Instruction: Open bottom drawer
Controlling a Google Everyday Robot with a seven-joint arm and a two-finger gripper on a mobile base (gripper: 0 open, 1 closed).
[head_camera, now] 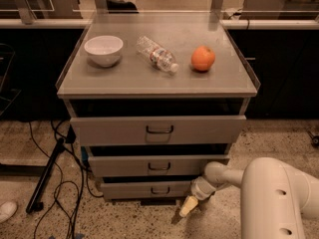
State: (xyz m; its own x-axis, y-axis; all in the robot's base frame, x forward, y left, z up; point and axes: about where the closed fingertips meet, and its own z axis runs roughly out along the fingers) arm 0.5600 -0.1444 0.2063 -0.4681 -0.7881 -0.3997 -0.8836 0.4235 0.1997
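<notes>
The bottom drawer (149,189) is the lowest, narrowest grey front of the cabinet, with a small dark loop handle (160,189). It sits close to the floor, its front a little out from the cabinet body. My gripper (188,206) hangs low at the end of the white arm (227,176), just right of and below the drawer's right end, near the floor. It is to the right of the handle, not on it.
A white bowl (103,49), a clear plastic bottle (157,54) on its side and an orange (203,59) rest on the cabinet top (124,81). Middle drawer (158,165) and top drawer (158,129) are above. Black cables and a stand leg (47,176) lie on the floor at left.
</notes>
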